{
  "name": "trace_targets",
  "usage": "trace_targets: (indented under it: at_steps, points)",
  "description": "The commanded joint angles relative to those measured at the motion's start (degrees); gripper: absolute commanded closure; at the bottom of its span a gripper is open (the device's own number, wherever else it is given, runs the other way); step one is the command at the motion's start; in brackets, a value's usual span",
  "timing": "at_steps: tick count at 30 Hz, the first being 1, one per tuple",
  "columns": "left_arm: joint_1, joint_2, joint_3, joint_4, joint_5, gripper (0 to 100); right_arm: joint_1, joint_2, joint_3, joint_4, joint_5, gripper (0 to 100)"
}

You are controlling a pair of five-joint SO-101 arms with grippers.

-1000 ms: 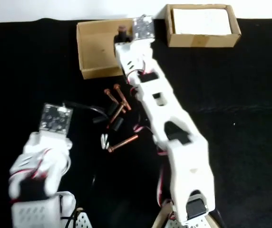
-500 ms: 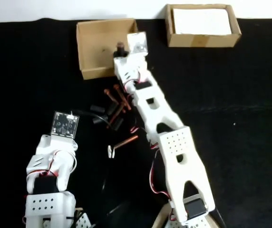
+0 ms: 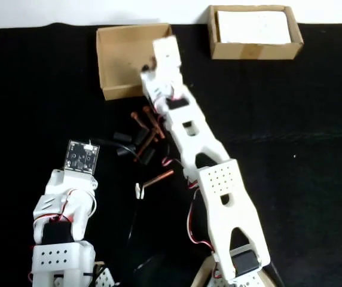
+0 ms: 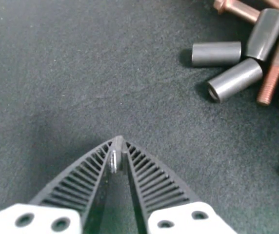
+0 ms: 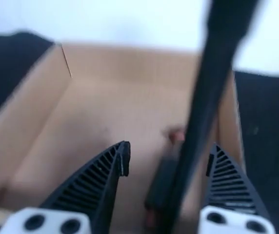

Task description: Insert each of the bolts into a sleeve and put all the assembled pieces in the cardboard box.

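Left pincer (image 4: 117, 146): jaws pressed together at the tips, above dark grey cloth surface (image 4: 56, 73). Well ahead of the pincer, off to one side: cluster of dark grey cylindrical metal sleeves (image 4: 216, 53) and copper-coloured bolts (image 4: 275, 68), lying jumbled, several touching.

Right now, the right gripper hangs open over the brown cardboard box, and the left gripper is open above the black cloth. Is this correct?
No: the left gripper is shut, its tips meeting, as the left wrist view shows. The right gripper is open over the brown cardboard box.
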Motion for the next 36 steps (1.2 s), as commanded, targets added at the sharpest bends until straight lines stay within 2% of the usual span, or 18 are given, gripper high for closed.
trace_targets:
  at_steps: [1,5,10,12,16,19,23,28,32,36]
  points:
    - [-1.3,0.1,0.2,-0.6,1.2,95,-1.0,-1.3,-14.8,10.2,0.7,75.3]
    - [-5.8,0.2,-1.3,-0.4,11.0,87,-2.1,-1.3,-33.3,29.8,0.7,75.3]
    - [-6.1,0.3,-3.4,3.5,11.2,86,-3.1,-1.2,-49.8,51.7,0.7,75.3]
    - [-6.1,0.4,-3.8,4.6,11.2,86,-2.7,-1.5,-51.4,60.7,0.0,75.3]
    - [-5.9,1.8,-5.7,6.7,10.9,86,-1.8,-4.7,-51.1,77.5,-7.7,75.3]
    - [-5.9,9.9,-9.4,7.0,9.0,86,-2.2,-7.6,-51.1,87.4,-12.2,75.3]
    - [-5.9,29.1,-18.4,6.9,8.4,86,-2.8,-10.6,-51.0,87.7,-18.2,75.3]
    - [-5.9,56.1,-34.3,7.4,6.3,86,-9.5,-13.8,-46.3,87.9,-21.3,75.5]
    - [-6.1,71.6,-46.6,14.0,6.2,86,-13.1,-18.4,-31.1,87.9,-25.1,82.7]
    - [-6.3,79.0,-53.4,18.4,6.2,86,-13.5,-22.9,-14.2,87.7,-28.0,86.7]
